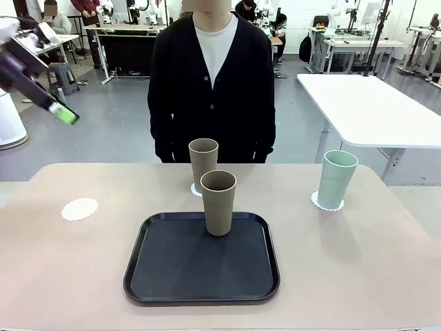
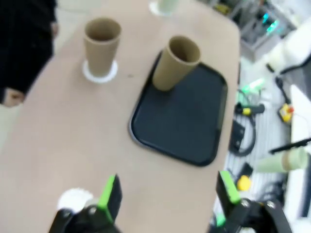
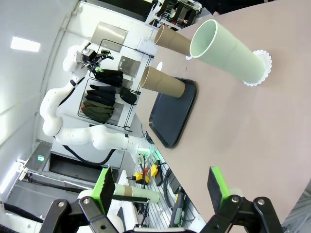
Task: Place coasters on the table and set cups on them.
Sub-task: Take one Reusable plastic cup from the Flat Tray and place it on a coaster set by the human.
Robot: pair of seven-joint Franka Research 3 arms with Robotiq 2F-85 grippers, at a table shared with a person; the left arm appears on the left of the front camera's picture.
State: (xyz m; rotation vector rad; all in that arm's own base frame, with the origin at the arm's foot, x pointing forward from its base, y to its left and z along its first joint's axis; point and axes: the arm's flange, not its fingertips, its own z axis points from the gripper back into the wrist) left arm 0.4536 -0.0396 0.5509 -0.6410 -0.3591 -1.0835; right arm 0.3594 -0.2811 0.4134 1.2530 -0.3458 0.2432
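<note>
Left wrist view: the left end effector (image 2: pixel 167 194) hangs high over the surface (image 2: pixel 73 136), its green-padded fingers wide apart with nothing between them. Low in the picture, beside one finger, lies the bare coaster (image 2: pixel 75 199). Farther out is the black tray (image 2: pixel 189 131), with a tan cup (image 2: pixel 176 63) upright near its far edge. Beyond that a second tan cup (image 2: pixel 101 43) already stands on a coaster of its own. In the right wrist view the right end effector (image 3: pixel 160 189) is likewise spread and empty, and it looks across at the mint cup (image 3: pixel 228 51) seated on its scalloped disc.

To my eye the cup on the tray is the one left to move, and the bare coaster is its place. The left arm should come down around that cup at mid-height. It should close gently, since the tapered wall may slip. Then it should lift clear of the tray's rim, and set the cup square on the disc without nudging the light paper.

The left wrist picture is blurred, and the mint cup is cut off at its top edge. From the front, the near tan cup hides most of the far cup's coaster. There the raised left end effector is a smear at the picture's edge, with one green pad plain.
</note>
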